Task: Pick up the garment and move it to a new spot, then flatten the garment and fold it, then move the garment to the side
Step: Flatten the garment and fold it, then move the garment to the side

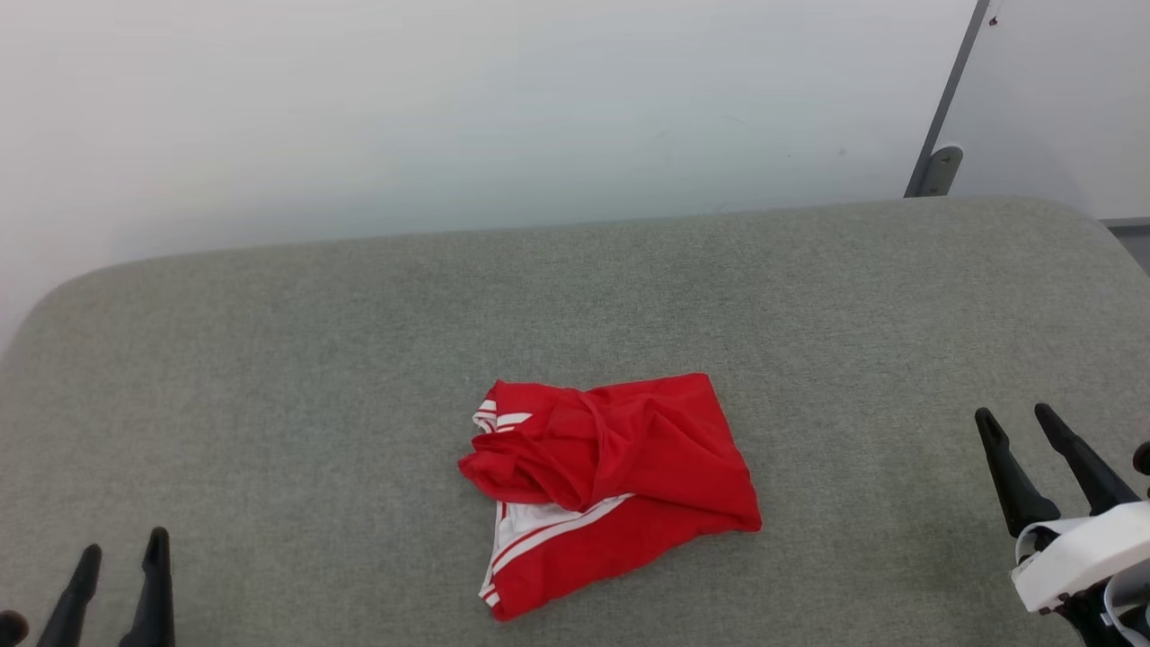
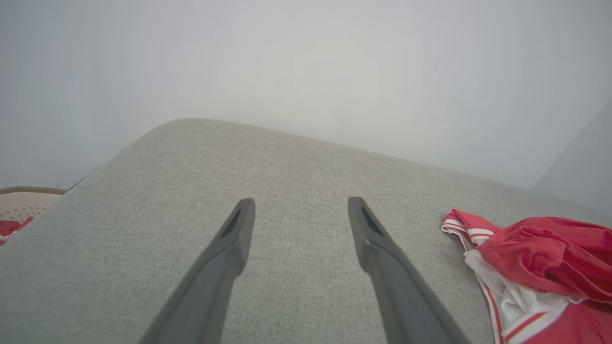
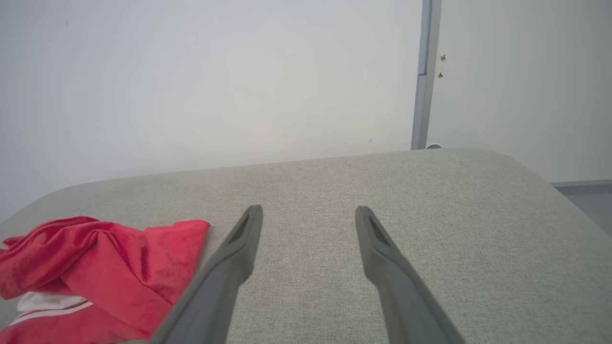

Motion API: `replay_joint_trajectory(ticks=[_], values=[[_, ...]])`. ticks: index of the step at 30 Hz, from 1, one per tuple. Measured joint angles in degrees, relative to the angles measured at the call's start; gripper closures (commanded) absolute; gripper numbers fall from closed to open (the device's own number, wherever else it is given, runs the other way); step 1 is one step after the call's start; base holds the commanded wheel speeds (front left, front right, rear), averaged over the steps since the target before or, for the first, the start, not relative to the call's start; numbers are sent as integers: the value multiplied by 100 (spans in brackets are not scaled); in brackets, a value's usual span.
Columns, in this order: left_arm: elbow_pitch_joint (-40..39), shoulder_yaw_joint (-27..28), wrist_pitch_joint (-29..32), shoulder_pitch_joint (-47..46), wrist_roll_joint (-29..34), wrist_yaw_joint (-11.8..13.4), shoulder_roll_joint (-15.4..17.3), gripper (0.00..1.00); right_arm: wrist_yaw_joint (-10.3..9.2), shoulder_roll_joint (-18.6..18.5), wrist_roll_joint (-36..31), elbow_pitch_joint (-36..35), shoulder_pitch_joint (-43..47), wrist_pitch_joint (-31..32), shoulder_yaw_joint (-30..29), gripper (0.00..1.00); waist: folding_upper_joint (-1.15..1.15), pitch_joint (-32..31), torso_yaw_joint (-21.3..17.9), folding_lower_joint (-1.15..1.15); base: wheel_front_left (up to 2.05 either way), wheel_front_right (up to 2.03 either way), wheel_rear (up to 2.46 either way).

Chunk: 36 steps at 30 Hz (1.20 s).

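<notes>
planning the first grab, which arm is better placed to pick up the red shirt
Right, probably, though narrowly. The right gripper is open, level with the red shirt and nearer its edge; the left gripper, also open, sits farther off, nearer the robot.

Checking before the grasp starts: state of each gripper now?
Left dark two-fingered gripper: open, empty, apart from the crumpled bright red soft-cloth shirt with white trim.
Right dark two-fingered gripper: open, empty.

The right tool (image 1: 1015,414) has slim black fingers (image 1: 1008,472), white housing (image 1: 1078,548).
</notes>
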Motion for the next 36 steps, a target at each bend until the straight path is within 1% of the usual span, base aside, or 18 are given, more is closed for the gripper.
replay_joint_trajectory(ticks=[2, 12, 20, 28, 36], values=[[-1, 47, -10, 18, 27, -43, -3, 0, 0, 2, 0, 10, 41, -8, -16, 0, 0, -3, -1, 0, 0, 0, 0], [11, 125, -10, 40, 67, -101, -36, 0, 0, 46, 7, 45, 105, -2, -33, 0, 0, -34, 13, 0, 0, 0, 0], [21, 78, 44, 38, 55, -116, -79, 0, 0, 62, 21, 51, 107, 142, -1, 0, 0, -49, 159, 0, 0, 0, 0], [12, -32, 212, 70, -12, -46, -169, 0, 0, 182, 105, 112, -122, 760, 250, 0, 0, -45, 482, 0, 0, 0, 0], [-33, -242, 314, 57, -9, -43, -274, 0, 0, 314, 137, 281, -524, 1417, 525, 0, 0, 17, 997, 0, 0, 0, 0]])
